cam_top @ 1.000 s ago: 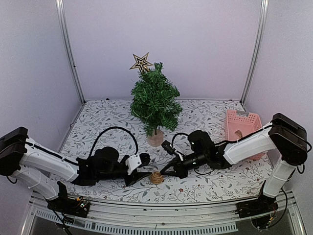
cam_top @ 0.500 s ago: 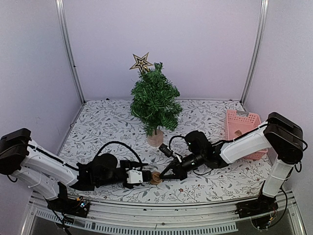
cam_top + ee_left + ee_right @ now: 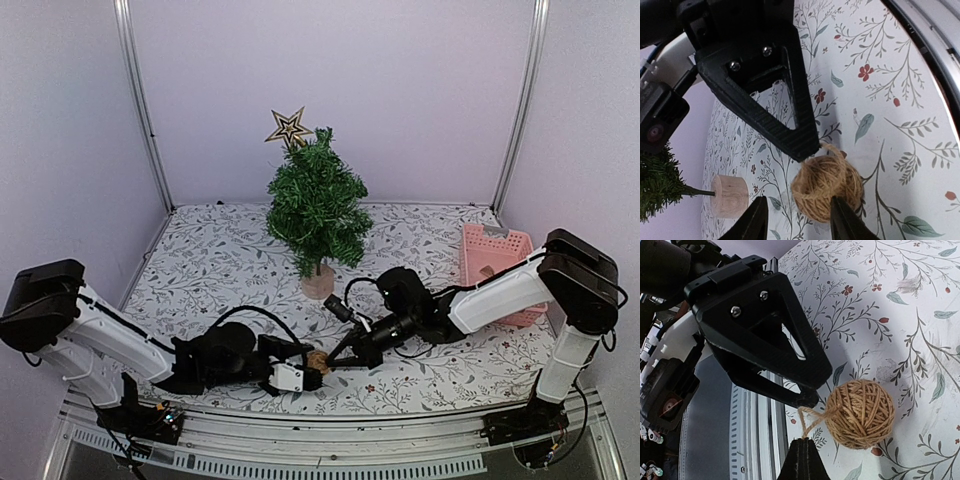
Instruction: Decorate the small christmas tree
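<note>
— Left gripper [image 3: 799, 222]?
— Half open, fingers either side of the round brown jute twine ball [image 3: 860, 414] hanging above the floral-patterned tablecloth [image 3: 220, 250].
— Right gripper [image 3: 802, 452]?
— Pinched closed on its loose strand [image 3: 809, 419]. The small dark-green christmas tree [image 3: 317, 205] stands upright farther back, well apart.

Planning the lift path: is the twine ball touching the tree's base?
Apart. The left wrist view shows a strip of patterned cloth between the ball and the wooden base.
</note>
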You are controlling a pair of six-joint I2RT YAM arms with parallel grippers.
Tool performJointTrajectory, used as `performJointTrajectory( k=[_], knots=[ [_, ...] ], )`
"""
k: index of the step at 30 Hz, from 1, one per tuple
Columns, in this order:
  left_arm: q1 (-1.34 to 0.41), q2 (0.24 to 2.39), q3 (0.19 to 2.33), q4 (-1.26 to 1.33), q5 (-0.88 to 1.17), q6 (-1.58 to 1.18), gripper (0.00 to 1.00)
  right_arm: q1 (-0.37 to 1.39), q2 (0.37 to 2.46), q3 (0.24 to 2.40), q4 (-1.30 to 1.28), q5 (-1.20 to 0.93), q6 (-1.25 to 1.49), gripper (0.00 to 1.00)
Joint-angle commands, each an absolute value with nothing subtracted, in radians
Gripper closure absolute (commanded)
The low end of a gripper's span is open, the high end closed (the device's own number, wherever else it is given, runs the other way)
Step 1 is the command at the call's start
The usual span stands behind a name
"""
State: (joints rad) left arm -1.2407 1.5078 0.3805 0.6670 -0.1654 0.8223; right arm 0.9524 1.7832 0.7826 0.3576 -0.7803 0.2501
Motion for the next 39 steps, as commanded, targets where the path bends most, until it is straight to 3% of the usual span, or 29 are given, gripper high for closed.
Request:
performJointTrajectory(
  k=[1,8,15,19,31,37,38,39],
  knots=[
    [-1.261,1.55,0.418,0.75,-0.187,0.86,0.55,0.947,1.801,0.814,0.348,-0.799,0.243,1.0],
    [-1.261,1.572,0.426,0.768,-0.166,0.883,0.56,0.948,1.808,0.819,0.342,-0.805,0.239,1.0],
    [-1.259,1.563,0.434,0.738,-0.125,0.898,0.88,0.946,1.806,0.819,0.335,-0.8,0.235,1.0],
    [-1.258,1.535,0.44,0.698,-0.104,0.875,1.0,0.944,1.803,0.815,0.331,-0.791,0.24,1.0],
    [-1.224,1.442,0.419,0.64,-0.046,0.662,1.0,0.913,1.746,0.765,0.379,-0.738,0.256,0.96],
    [-1.199,1.451,0.434,0.578,0.029,0.64,1.0,0.914,1.759,0.77,0.389,-0.751,0.258,0.99],
    [-1.197,1.459,0.445,0.555,0.041,0.638,1.0,0.913,1.76,0.77,0.392,-0.752,0.259,1.0],
    [-1.195,1.462,0.448,0.546,0.044,0.638,0.91,0.913,1.76,0.771,0.393,-0.753,0.258,1.0]
  ],
)
